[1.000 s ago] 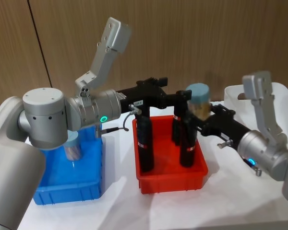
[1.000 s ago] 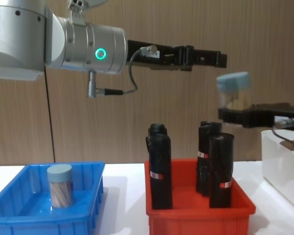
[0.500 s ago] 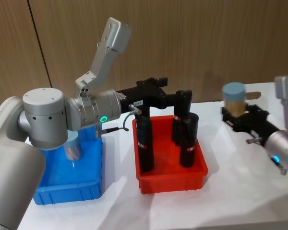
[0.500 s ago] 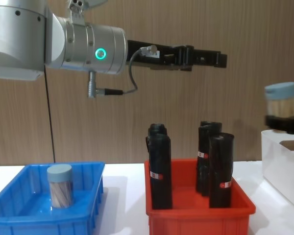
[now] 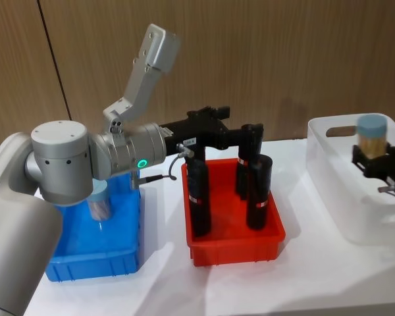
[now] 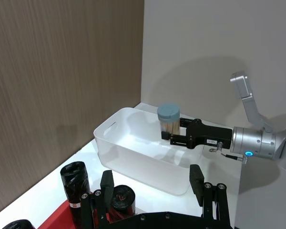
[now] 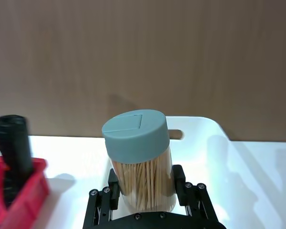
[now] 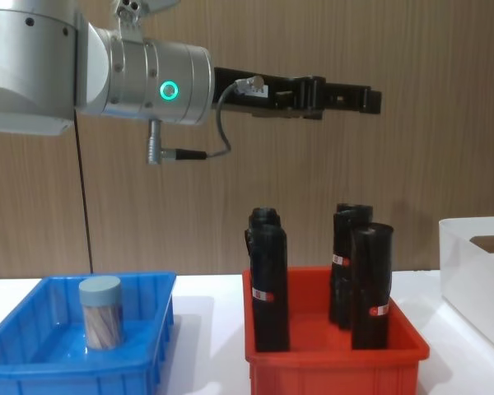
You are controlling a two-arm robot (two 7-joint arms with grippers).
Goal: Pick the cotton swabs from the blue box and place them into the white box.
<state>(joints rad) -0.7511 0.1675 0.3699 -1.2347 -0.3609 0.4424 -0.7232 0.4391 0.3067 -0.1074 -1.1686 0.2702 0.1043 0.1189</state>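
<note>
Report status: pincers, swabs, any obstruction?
Right pincer shut on cotton swab jar, above white box, not released. Left pincer open, high above red bin. Second swab jar standing in blue box. Nothing in the way.

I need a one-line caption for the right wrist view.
The right gripper holds a cotton swab jar upright over the white box.

The red bin [image 5: 237,250] at 12 o'clock is shared by downward head and level chest views, the white box [image 6: 133,161] by both wrist views.
</note>
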